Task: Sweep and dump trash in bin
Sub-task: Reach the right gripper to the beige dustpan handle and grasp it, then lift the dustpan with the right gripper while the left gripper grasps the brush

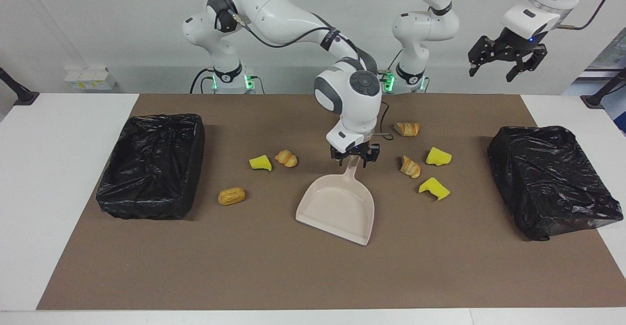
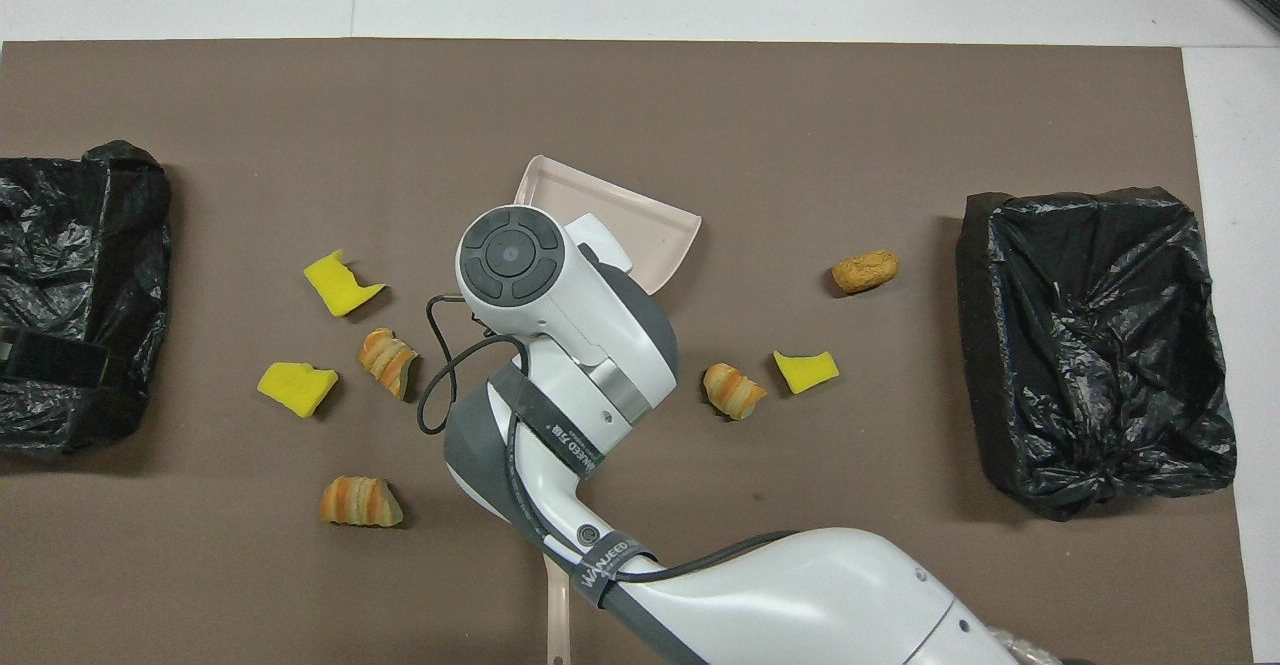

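A white worktop [image 1: 58,178] is seen covered by a brown mat [image 1: 293,276], with two bins lined in black bags set at its ends: one bin [image 1: 151,166] toward the right arm's end and a second bin [image 1: 550,181] toward the left arm's end.

At the middle of the mat a beige dustpan [image 1: 337,207] is shown, its handle pointing toward the robots and its pan lying slightly askew. The handle is about to be gripped by the right gripper [image 1: 354,158], whose fingers are still wide open and closing around the handle's upper end; in the overhead view the gripper itself is hidden by the arm's wrist. The left gripper [image 1: 506,58] is held high in the air, off the left arm's end of the mat, with its fingers spread wide and nothing between them; that arm is seen waiting.

The trash is scattered in seven small pieces on the mat beside the dustpan. Toward the left arm's end, a croissant piece [image 1: 407,128] lies nearest the robots, with a yellow sponge wedge [image 1: 438,156], a second croissant piece [image 1: 410,166] and a second sponge wedge [image 1: 433,188] lying near one another farther out. Toward the right arm's end, a third sponge wedge [image 1: 260,162] and a third croissant piece [image 1: 286,158] are seen just beside each other, and a small bread roll [image 1: 231,196] is placed farther from the robots, between the dustpan and the nearby bin.
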### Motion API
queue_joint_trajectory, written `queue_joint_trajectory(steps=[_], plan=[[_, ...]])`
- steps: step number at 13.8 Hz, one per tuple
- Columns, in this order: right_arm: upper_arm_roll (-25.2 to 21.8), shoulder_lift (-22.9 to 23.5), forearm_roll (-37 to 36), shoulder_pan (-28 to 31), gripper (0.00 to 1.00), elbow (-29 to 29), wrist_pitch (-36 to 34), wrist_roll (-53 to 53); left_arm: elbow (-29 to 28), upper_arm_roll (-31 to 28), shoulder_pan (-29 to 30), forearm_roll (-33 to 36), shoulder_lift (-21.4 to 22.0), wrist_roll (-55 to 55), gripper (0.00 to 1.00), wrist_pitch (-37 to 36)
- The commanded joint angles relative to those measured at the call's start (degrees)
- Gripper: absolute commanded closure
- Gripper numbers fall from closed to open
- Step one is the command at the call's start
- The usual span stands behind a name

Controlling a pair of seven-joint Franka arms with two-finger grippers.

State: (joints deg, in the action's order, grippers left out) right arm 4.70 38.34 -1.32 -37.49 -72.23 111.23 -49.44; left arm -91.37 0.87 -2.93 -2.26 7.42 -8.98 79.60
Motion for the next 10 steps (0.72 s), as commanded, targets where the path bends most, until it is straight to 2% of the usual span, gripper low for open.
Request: queue_joint_trajectory(steps=[1, 4, 7, 8, 10], plan=[[0.3, -1.4, 0.5, -0.7, 0.28, -2.9, 0.5, -2.3, -4.9, -0.5, -1.7, 0.2, 2.9, -0.4, 0.0, 2.1], [0.3, -1.7, 0.5, -0.5, 0.55, -4.0, 0.6, -2.3, -9.1, -0.4, -2.7, 0.2, 5.6, -0.3, 0.0, 2.8], [0.3, -1.9, -0.5, 0.1, 0.84, -4.4, 0.0, -1.4, -15.0, -0.4, -5.2, 0.2, 7.9, -0.1, 0.0, 8.2], [0.3, -1.9, -0.6, 0.3, 1.0, -4.1, 0.0, -0.1, -15.1, -0.4, -5.5, 0.2, 7.8, -0.1, 0.0, 8.7], [-0.2, -3.6, -0.4, 1.1, 1.0, -4.3, -0.4, 2.5, -15.7, -0.3, -7.1, 0.1, 8.0, 0.2, 0.0, 8.6]])
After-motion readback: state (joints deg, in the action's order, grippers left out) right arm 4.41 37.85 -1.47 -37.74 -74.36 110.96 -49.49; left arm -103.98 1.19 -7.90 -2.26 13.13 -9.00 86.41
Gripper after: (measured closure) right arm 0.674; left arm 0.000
